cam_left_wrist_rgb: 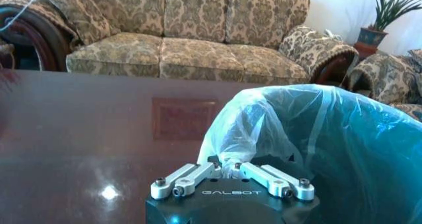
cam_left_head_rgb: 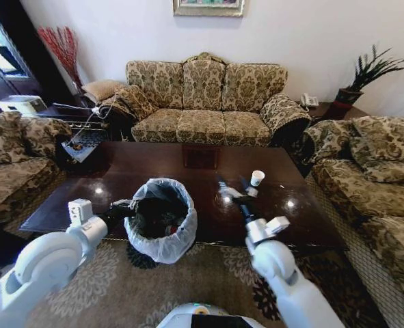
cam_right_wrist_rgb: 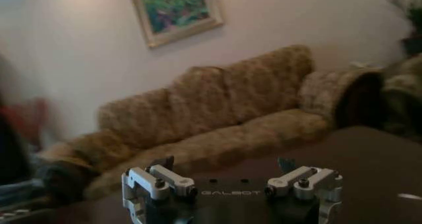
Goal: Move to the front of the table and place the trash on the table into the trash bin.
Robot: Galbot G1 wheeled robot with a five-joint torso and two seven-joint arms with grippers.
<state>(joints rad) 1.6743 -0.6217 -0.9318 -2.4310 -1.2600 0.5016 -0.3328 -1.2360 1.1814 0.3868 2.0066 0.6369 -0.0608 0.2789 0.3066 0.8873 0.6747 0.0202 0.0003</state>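
- The trash bin hangs at the near edge of the table, left of centre, with its whitish bag folded over the rim and the inside dark.
- The left gripper sits at the bin's left rim, and in the left wrist view its fingers are pressed together on a fold of the bin's bag.
- The right gripper reaches out over the tabletop, right of the bin and just near of the white paper cup.
- In the right wrist view the right gripper's fingers stand spread wide with nothing between them.
- The paper cup stands upright on the right half of the table, apart from the bin.
- A patterned sofa runs along the far side of the table, and armchairs flank it left and right.
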